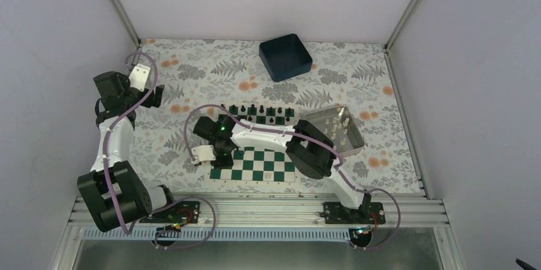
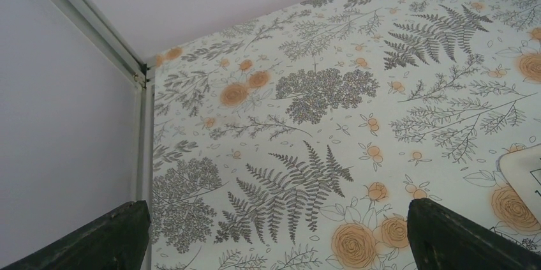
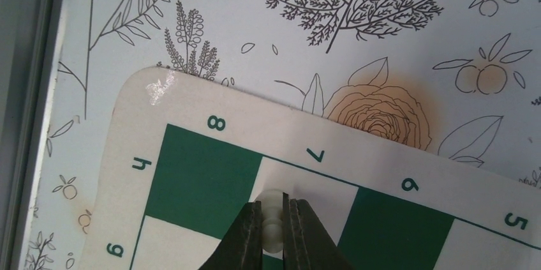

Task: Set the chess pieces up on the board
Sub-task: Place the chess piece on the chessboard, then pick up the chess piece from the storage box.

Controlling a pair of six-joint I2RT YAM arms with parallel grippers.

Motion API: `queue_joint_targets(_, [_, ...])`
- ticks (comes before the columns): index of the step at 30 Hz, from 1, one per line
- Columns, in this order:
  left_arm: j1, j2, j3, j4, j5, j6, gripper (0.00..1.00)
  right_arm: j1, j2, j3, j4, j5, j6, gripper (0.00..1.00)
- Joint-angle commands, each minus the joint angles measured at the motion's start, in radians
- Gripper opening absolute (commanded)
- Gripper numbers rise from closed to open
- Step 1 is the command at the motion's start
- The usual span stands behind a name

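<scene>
Over the board (image 3: 191, 174) corner, your right claw (image 3: 273, 209) pinches a white piece (image 3: 273, 195) by its head: light, slick plastic, likely to tip.

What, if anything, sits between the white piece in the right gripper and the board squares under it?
Nothing visible. The right gripper is shut on the white piece over a corner of the board, and the squares in view around it are bare.

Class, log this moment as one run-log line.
right gripper: shut on white piece | place: over board, near corner | left gripper: open, empty, over tablecloth
</scene>
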Motion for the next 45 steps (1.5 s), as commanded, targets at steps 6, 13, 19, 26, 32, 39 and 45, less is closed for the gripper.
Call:
queue_joint_targets(6, [0.013,0.009,0.023,0.013,0.04,0.001,1.0,0.0,-0.04,0.0,-0.002,0.042,0.008,0.04])
queue_joint_targets(13, [0.02,0.015,0.016,0.017,0.044,0.005,1.0,-0.003,-0.03,0.013,-0.004,0.033,0.005,0.04])
queue_joint_targets(19, [0.024,0.025,0.004,0.026,0.045,0.009,1.0,-0.003,-0.022,0.018,-0.005,0.033,0.006,0.18])
queue_joint_targets(26, [0.029,0.041,0.01,0.029,0.058,0.006,1.0,-0.023,-0.085,0.035,-0.008,0.016,0.021,0.39])
queue_joint_targets(32, [0.03,0.039,0.021,0.018,0.059,0.005,1.0,-0.063,-0.211,0.052,-0.021,0.036,0.02,0.47])
queue_joint_targets(39, [0.03,0.031,0.031,0.013,0.065,0.0,1.0,-0.251,-0.395,0.002,-0.066,0.086,0.03,0.47])
queue_joint_targets(45, [0.03,0.032,0.041,0.015,0.089,-0.024,1.0,-0.618,-0.591,-0.188,-0.057,0.102,0.024,0.47])
